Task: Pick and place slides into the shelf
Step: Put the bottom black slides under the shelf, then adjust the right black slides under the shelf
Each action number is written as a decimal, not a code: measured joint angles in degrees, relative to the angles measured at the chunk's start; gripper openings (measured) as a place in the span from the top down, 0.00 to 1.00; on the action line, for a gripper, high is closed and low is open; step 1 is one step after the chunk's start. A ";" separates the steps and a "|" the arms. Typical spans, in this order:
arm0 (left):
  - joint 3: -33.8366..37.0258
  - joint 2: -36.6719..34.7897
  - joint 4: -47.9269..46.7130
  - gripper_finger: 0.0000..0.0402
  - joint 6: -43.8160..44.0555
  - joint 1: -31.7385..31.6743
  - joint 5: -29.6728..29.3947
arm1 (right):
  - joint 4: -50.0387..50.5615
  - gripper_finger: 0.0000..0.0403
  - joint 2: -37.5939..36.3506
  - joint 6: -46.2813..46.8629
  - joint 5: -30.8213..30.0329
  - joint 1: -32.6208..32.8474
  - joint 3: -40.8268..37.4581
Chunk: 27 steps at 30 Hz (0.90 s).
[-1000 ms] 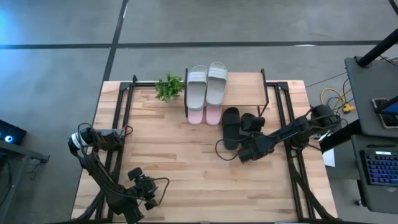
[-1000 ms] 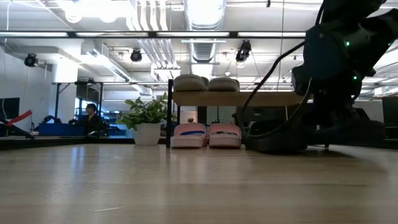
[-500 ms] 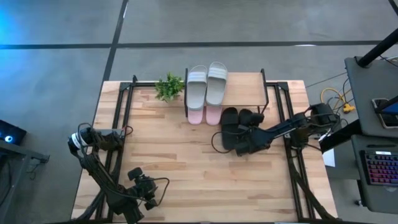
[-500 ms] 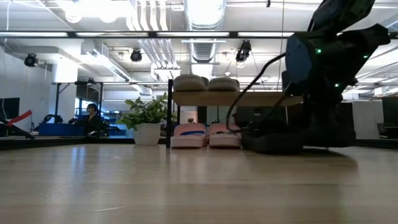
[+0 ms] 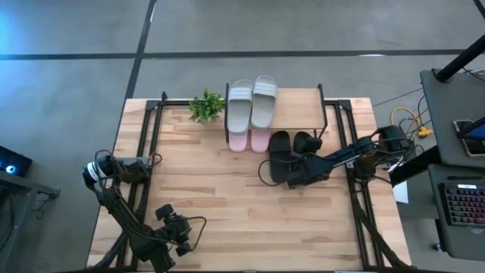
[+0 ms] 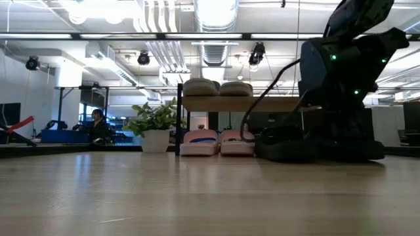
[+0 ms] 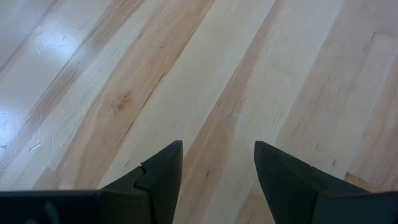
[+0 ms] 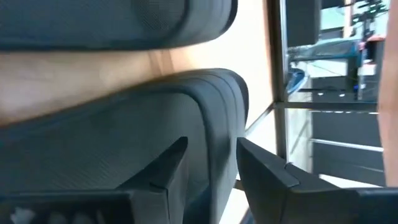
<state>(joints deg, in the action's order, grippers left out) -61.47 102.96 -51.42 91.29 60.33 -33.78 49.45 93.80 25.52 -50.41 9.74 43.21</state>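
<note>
Two grey-green slides [image 5: 252, 102] lie on the top board of the shelf [image 5: 297, 112]. Two pink slides [image 5: 248, 141] sit under it, on the table. Two black slides [image 5: 280, 153] [image 5: 305, 142] lie side by side on the table at the shelf's near right. My right gripper [image 5: 295, 168] is low at the far end of the right-hand black slide. Its fingers are apart, with that slide's edge [image 8: 214, 134] between them. My left gripper [image 7: 217, 163] waits open over bare wood near the table's front left [image 5: 179, 230]. My right gripper has one finger [image 8: 166, 167] on either side of the black slide's edge [image 8: 217, 112], coming in level from the table's near right. I cannot tell whether the fingers still touch it. The slide lies flat on the table.
A small potted plant [image 5: 206, 105] stands at the shelf's left end. The other black slide [image 8: 112, 22] lies close beside the one at my right gripper. The right part of the shelf's top board is bare, and bare wood stretches across the table's near half [image 5: 227, 205].
My right gripper has moved down and toward the shelf, bringing the right-hand black slide along. That slide now lies on the table next to the other black slide, closer to the shelf than before.
</note>
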 joint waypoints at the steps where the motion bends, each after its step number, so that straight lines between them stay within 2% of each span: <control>1: 0.00 0.00 -0.02 0.54 0.00 -0.02 0.23 | 0.05 0.68 0.00 0.10 1.06 0.00 0.48; 8: -0.02 0.00 0.04 0.54 0.00 0.00 0.96 | 4.04 0.69 -0.04 5.46 9.43 0.41 4.93; 13: -0.07 0.00 0.07 0.54 -0.02 0.00 1.12 | 10.45 0.70 -0.06 14.26 10.30 0.81 8.96; 18: -0.04 0.00 -0.01 0.54 -0.09 -0.01 1.09 | 10.99 0.68 -0.08 14.94 10.62 0.45 9.28; 22: -0.04 0.00 0.02 0.54 -0.09 -0.01 1.09 | 14.78 0.66 -0.07 17.52 18.03 0.37 10.12; 25: -0.04 0.00 0.00 0.54 -0.11 -0.02 1.07 | 20.22 0.64 -0.09 23.64 19.91 1.20 11.44; 27: -0.04 0.00 0.00 0.54 -0.11 -0.02 1.08 | 23.51 0.62 -0.17 25.56 23.27 1.42 13.00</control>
<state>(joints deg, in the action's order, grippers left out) -61.52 102.96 -51.42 91.18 60.31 -32.70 72.96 93.63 51.07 -27.14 11.16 56.21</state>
